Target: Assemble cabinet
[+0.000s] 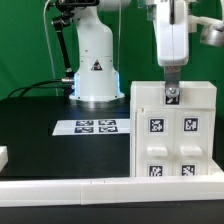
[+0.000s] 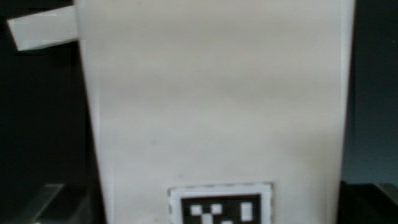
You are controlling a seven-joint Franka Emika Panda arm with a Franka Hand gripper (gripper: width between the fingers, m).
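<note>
The white cabinet (image 1: 172, 135) stands at the exterior view's right, against the low white wall at the front. Its face shows flat door panels with handles and black-and-white tags. My gripper (image 1: 171, 93) comes down from above onto the cabinet's top edge, where another small tag sits. In the wrist view a white panel of the cabinet (image 2: 214, 100) fills the space between my fingers, with a tag at the near end. The gripper (image 2: 217, 215) straddles this panel and is opening. Only dim bits of the fingers show at the frame's corners.
The marker board (image 1: 87, 126) lies flat on the black table in the middle. The robot's white base (image 1: 96, 70) stands behind it. A low white wall (image 1: 70, 188) runs along the front edge, and a small white block (image 1: 3, 157) sits at the far left.
</note>
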